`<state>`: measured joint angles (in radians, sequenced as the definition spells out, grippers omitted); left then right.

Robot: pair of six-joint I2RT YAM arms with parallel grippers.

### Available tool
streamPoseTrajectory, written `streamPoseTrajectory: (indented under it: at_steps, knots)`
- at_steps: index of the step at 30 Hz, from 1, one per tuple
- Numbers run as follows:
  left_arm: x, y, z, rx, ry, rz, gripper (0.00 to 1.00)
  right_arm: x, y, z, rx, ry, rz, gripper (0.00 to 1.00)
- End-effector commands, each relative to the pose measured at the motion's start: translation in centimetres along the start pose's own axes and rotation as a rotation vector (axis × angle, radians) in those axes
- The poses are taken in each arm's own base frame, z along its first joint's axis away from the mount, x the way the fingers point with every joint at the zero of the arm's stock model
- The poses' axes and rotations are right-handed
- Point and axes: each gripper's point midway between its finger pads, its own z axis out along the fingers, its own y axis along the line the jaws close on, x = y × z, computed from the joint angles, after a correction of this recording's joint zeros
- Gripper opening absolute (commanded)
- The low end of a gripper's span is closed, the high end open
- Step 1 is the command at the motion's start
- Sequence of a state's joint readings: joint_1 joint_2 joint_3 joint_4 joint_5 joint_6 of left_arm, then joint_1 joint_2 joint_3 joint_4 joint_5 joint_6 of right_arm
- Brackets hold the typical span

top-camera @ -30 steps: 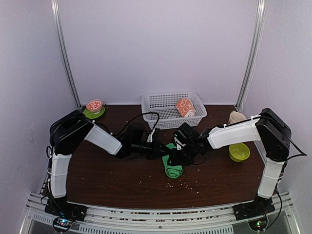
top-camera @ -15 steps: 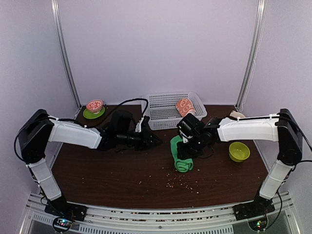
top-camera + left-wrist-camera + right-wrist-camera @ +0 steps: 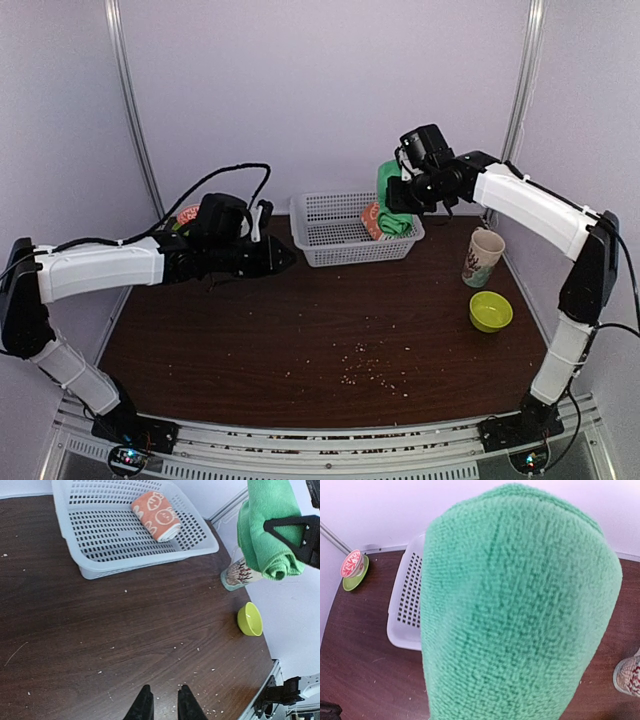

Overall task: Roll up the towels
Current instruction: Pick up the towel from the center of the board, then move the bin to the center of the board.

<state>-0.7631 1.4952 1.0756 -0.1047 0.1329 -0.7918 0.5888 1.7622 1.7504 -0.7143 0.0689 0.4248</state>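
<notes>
Since half a second ago, the right gripper has lifted the green towel off the table and carried it above the basket's right end, while the left arm has pulled back to the left. From above, the towel hangs rolled, pinched in the right gripper, in front of the orange towel lying in the basket. The left gripper hovers left of the basket.

From the left wrist, we see its fingers a narrow gap apart, holding nothing. The orange towel lies rolled inside the basket; the green towel hangs clamped at upper right, over the cup and bowl.

From the right wrist, the green towel fills the frame, hiding the fingers; the basket lies below.
</notes>
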Motion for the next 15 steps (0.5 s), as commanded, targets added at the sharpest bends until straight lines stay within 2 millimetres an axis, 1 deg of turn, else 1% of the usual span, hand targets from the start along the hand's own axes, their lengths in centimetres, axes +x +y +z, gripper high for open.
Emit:
streamPoseTrajectory:
  at_steps: [1, 3, 4, 5, 7, 9, 10, 13, 15]
  knots:
    - [-0.5, 2.3, 0.9, -0.108, -0.001, 0.06, 0.19, -3.8, -1.7, 3.5, 0.045, -0.097, -0.001, 0.0]
    - [-0.6, 2.9, 1.4, -0.132, -0.003, 0.067, 0.19, -5.3, -2.3, 5.4, 0.039, -0.125, 0.031, 0.0]
    - [-0.7, 3.3, 1.7, -0.145, -0.004, 0.07, 0.19, -5.3, -2.6, 7.1, 0.045, -0.115, 0.035, 0.0]
    - [-0.9, 3.5, 1.9, -0.156, -0.006, 0.073, 0.19, -6.3, -2.5, 7.7, 0.038, -0.131, 0.041, 0.0]
    - [-1.4, 4.1, 2.4, -0.176, -0.003, 0.075, 0.19, -7.5, -2.3, 9.4, 0.024, -0.136, 0.041, 0.0]
    - [-2.0, 4.8, 2.6, -0.196, -0.011, 0.077, 0.19, -8.2, -2.1, 11.0, 0.023, -0.132, 0.027, 0.0]
    - [-2.3, 5.2, 2.8, -0.205, -0.016, 0.073, 0.19, -8.7, -1.8, 11.5, 0.018, -0.136, 0.02, 0.0]
    - [-3.6, 6.6, 3.1, -0.236, -0.052, 0.053, 0.19, -9.2, -1.6, 13.1, 0.008, -0.14, 0.016, 0.0]
    - [-4.5, 7.4, 3.4, -0.244, -0.082, 0.021, 0.19, -8.9, -1.5, 14.2, 0.001, -0.14, 0.019, 0.0]
